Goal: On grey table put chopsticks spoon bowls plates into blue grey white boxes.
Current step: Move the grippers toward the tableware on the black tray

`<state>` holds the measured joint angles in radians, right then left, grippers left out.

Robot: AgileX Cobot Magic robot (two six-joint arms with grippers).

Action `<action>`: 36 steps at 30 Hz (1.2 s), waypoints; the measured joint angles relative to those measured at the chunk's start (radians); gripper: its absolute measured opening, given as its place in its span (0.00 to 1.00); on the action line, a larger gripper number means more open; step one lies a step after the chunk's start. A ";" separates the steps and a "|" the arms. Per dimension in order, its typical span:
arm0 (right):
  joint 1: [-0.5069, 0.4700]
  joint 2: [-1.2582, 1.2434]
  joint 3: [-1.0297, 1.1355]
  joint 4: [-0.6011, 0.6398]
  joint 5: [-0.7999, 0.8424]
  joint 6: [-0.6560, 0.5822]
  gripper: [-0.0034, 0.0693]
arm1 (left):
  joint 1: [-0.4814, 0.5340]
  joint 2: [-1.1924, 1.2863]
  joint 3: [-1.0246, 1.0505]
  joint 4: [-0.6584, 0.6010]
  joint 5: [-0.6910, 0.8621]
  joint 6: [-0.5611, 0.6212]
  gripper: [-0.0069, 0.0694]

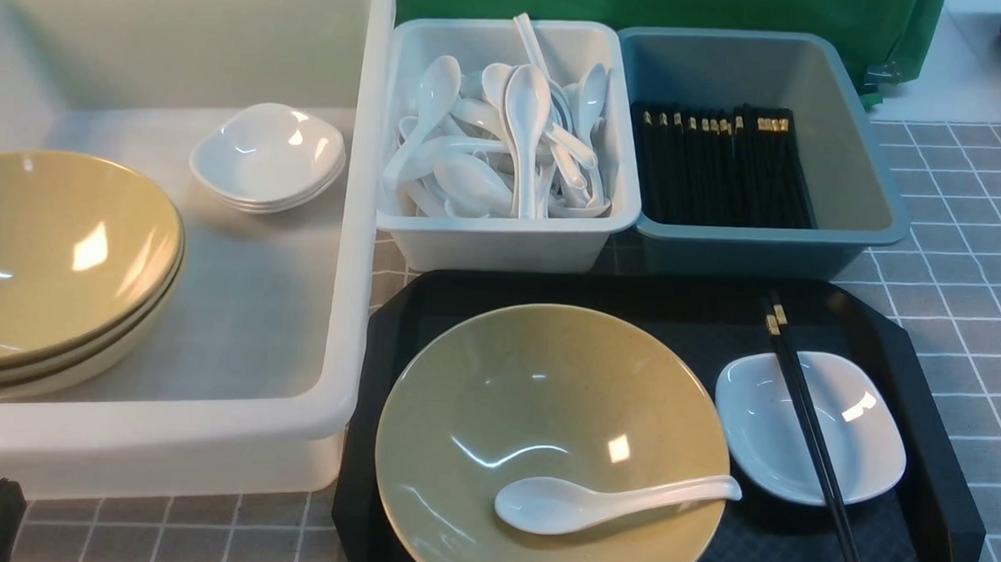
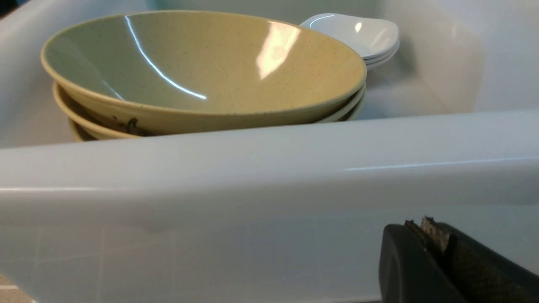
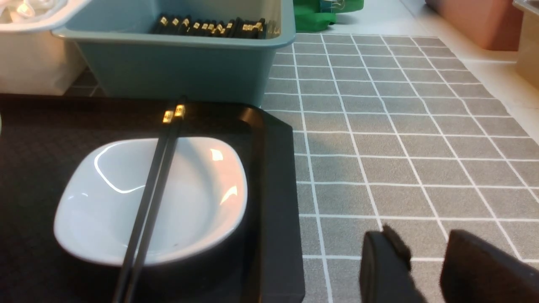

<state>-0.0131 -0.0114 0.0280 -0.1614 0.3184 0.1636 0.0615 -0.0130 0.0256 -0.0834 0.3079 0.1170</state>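
Over the grey table (image 3: 400,147), just beside the black tray (image 3: 278,210), the right gripper (image 3: 423,237) stands partly open and empty. The left gripper (image 2: 423,227) is closed, empty, near the large white box's (image 2: 269,168) outer wall. On the tray, chopsticks (image 3: 151,198) lie across a white plate (image 3: 198,202), and a spoon (image 1: 601,498) rests in the yellow bowl (image 1: 547,384).

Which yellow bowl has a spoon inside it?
The lone yellow bowl on the black tray: a white spoon lies in it. The other bowls sit stacked in the big white box, spoonless.
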 joint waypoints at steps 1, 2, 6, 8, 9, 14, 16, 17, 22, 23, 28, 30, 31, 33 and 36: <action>0.000 0.000 0.000 0.000 0.000 0.000 0.38 | 0.000 0.000 0.000 0.000 0.000 0.000 0.08; 0.000 0.000 0.000 0.000 0.000 0.000 0.38 | 0.000 0.000 0.000 0.000 0.000 0.000 0.08; 0.000 0.000 0.000 0.000 0.000 0.000 0.38 | 0.000 0.000 0.000 0.000 0.000 0.000 0.08; 0.000 0.000 0.000 0.000 0.000 0.000 0.38 | 0.000 0.000 0.000 0.000 0.000 0.000 0.08; 0.000 0.000 0.000 0.000 0.000 0.000 0.38 | 0.000 0.000 0.000 0.000 0.000 0.000 0.08; 0.000 0.000 0.000 0.000 0.000 0.000 0.38 | 0.000 0.000 0.000 0.000 0.000 0.000 0.08; 0.000 0.000 0.000 0.000 0.000 0.000 0.38 | 0.000 0.000 0.000 0.000 0.000 0.000 0.08; 0.000 0.000 0.000 0.000 0.000 0.000 0.38 | 0.000 0.000 0.000 0.000 0.000 0.000 0.08; 0.000 0.000 0.000 0.000 0.000 0.000 0.38 | 0.000 0.000 0.000 0.000 0.000 -0.001 0.08; 0.000 0.000 0.000 0.000 0.000 0.000 0.38 | 0.000 0.000 0.000 0.000 0.000 -0.001 0.08; 0.000 0.000 0.000 0.000 0.000 0.001 0.38 | 0.000 0.000 0.000 -0.006 -0.001 -0.005 0.08; 0.000 0.000 0.000 0.005 0.000 0.045 0.38 | 0.000 0.000 0.000 -0.073 -0.013 -0.038 0.08; 0.000 0.000 0.000 0.007 0.000 0.054 0.38 | 0.000 0.000 0.000 -0.097 -0.019 -0.059 0.08; 0.000 0.000 0.000 0.099 -0.011 0.270 0.38 | 0.000 0.000 0.000 -0.338 -0.054 -0.192 0.08; 0.000 0.000 0.000 0.220 -0.029 0.525 0.38 | 0.000 0.000 0.000 -0.578 -0.071 -0.346 0.08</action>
<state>-0.0131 -0.0114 0.0280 0.0583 0.2892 0.6882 0.0615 -0.0130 0.0256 -0.6617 0.2366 -0.2291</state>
